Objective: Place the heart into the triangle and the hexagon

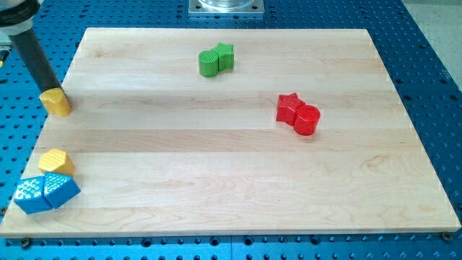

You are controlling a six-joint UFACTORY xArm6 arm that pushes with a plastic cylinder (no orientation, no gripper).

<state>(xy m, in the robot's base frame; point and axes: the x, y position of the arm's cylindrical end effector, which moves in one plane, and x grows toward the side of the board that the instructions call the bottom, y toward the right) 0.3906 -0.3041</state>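
- Heart: the yellow heart [55, 102] (shape hard to confirm, looks lobed) sits at the desk's [216, 166] left edge, upper part of the view.
- Handling, as a judgement: small rigid plastic block, light, slides easily on smooth wood and will spin if you push it off-centre. No taking hold of it; you can only shove it, so press on the middle of its top face as seen in the view.
- End effector: a bare dark rod with no jaws to spread or pinch. My tip [50, 90] is at the heart's upper side, touching or just about.
- Targets: yellow hexagon [56, 160] lies below the heart, near the same edge; blue triangle [62, 189] sits just under it, touching a blue cube [32, 196] on its left.
- Next move, judged: push the heart straight toward the view's bottom, and watch that it doesn't slip off the left edge.
- Others, well apart: green pair [216, 60] at top centre, red star [289, 107] touching red cylinder [307, 120] at right.
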